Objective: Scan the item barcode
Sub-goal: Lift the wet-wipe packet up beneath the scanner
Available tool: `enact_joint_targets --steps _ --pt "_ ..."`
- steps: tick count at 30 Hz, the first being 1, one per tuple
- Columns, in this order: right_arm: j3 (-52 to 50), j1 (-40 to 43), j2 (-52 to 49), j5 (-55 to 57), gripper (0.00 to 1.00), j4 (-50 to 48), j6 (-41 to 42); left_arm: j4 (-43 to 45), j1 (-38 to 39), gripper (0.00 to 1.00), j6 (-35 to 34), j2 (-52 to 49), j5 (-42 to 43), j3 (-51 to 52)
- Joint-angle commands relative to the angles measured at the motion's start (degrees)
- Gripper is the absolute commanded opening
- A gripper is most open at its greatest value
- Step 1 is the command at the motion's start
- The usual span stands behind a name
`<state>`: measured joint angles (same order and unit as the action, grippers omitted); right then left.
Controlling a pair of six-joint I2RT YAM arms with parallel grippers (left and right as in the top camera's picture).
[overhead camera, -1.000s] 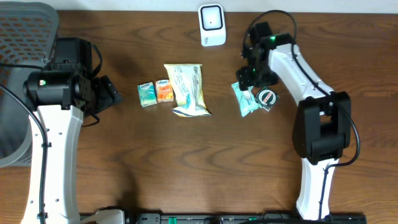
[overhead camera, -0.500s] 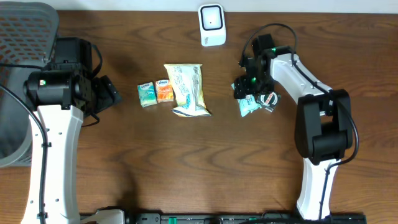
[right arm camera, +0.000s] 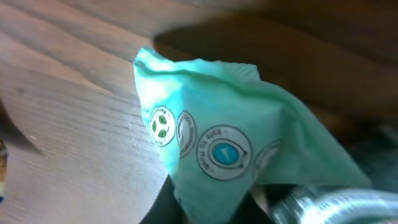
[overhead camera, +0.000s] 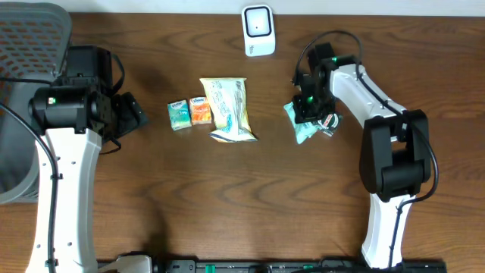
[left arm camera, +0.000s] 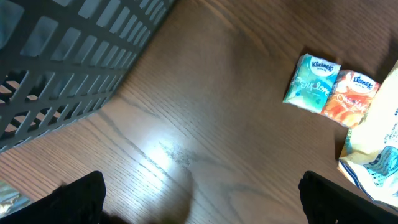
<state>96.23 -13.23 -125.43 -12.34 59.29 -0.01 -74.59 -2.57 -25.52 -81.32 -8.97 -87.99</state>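
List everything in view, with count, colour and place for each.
scanner: one, white, far edge, centre.
snack bag: one, cream, table middle.
teal tissue pack: one, left of snack bag.
orange tissue pack: one, between them.
green packet: one, right of snack bag.
round object: one, silvery, beside green packet.
basket: one, grey, far left.
table: one, brown wood.
left gripper: one, black, open, by basket.
right gripper: one, black, shut on green packet.
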Motion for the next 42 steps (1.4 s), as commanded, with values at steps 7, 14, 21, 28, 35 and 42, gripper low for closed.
enact_joint_targets --steps 7,14,21,28,35,42 --pt "11.1 -8.5 0.5 34.8 0.01 7.8 10.2 -0.2 -0.3 0.98 -0.5 -0.3 -0.5 0.0" --pt "7.0 -16.2 -0.7 56.2 0.01 4.9 18.9 -0.2 -0.3 0.98 -0.5 -0.3 -0.5 0.0" --pt "0.5 -17.9 -1.1 58.7 0.03 -0.2 18.9 -0.2 -0.3 0.98 -0.5 -0.3 -0.5 0.0" --pt "-3.6 -18.3 -1.1 58.5 0.06 -1.9 19.3 -0.2 -0.3 0.98 -0.5 -0.3 -0.5 0.0" --pt "-4.9 -19.1 -1.1 55.1 0.13 -2.1 19.3 -0.2 -0.3 0.98 -0.5 -0.3 -0.5 0.0" --pt "-6.1 -20.0 -1.3 55.3 0.2 -4.0 19.3 -0.2 -0.3 0.97 -0.5 -0.3 -0.5 0.0"
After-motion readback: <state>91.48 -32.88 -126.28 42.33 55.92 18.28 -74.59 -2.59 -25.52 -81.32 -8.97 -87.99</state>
